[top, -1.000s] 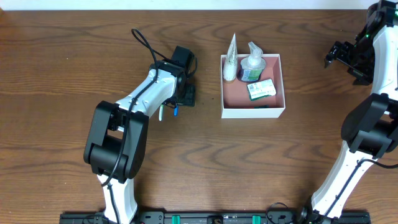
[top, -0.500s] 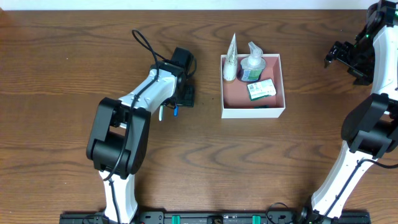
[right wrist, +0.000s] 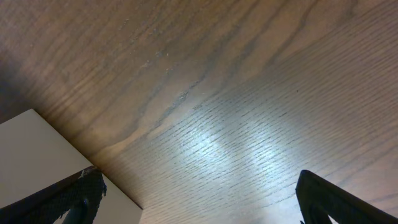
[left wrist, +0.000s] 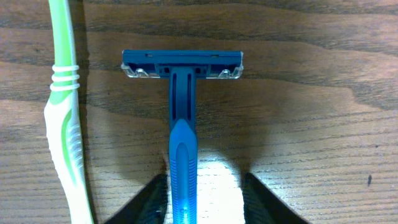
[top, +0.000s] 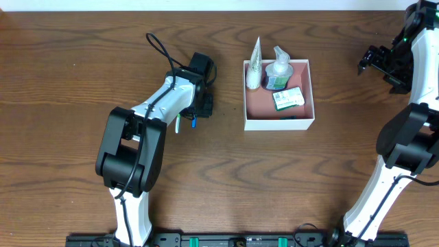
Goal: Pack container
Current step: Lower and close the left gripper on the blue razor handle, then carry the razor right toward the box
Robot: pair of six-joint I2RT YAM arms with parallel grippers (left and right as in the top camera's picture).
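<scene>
Overhead: the container (top: 279, 124) lies to the right of the left gripper (top: 200, 104). That gripper is only slightly nearer it than the right gripper (top: 376, 62).

Left wrist: the blue razor (left wrist: 182, 124) points its handle straight in between the half-spread jaws, not yet pinched. A green toothbrush (left wrist: 62, 124) lies parallel beside it.

Right wrist: jaws wide apart, holding nothing.

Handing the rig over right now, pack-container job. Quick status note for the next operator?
Left gripper: open, jaws either side of the blue razor handle on the table, not gripping yet.
Right gripper: open, empty, over the table right of the container.
Done: tube, bottle and packet are in the container.
Left: razor and green toothbrush, side by side on the table left of the container.
</scene>
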